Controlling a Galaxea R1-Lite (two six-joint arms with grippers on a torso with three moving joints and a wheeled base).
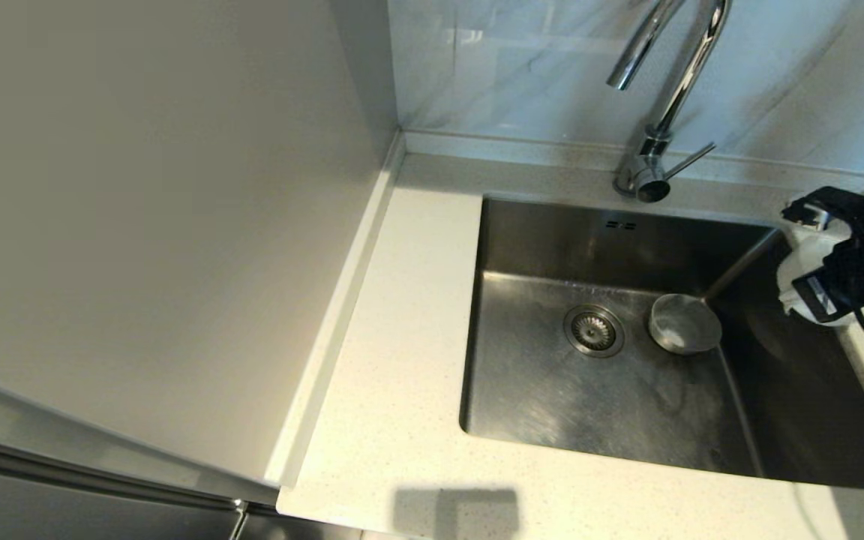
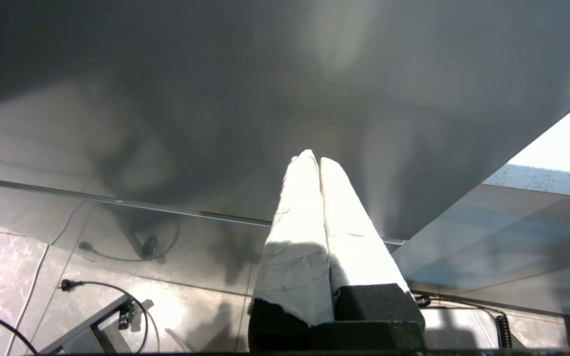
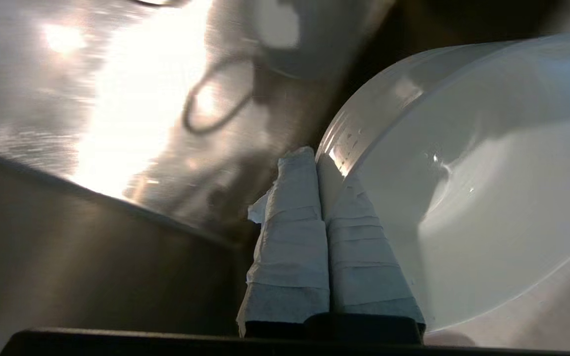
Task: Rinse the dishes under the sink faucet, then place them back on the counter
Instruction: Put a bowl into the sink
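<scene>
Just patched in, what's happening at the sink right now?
The right gripper is shut on the rim of a white bowl, one finger inside and one outside, holding it at the right edge of the sink. A light grey bowl sits on the sink floor right of the drain strainer. No water is running from the faucet. The left gripper is parked, shut, away from the counter.
</scene>
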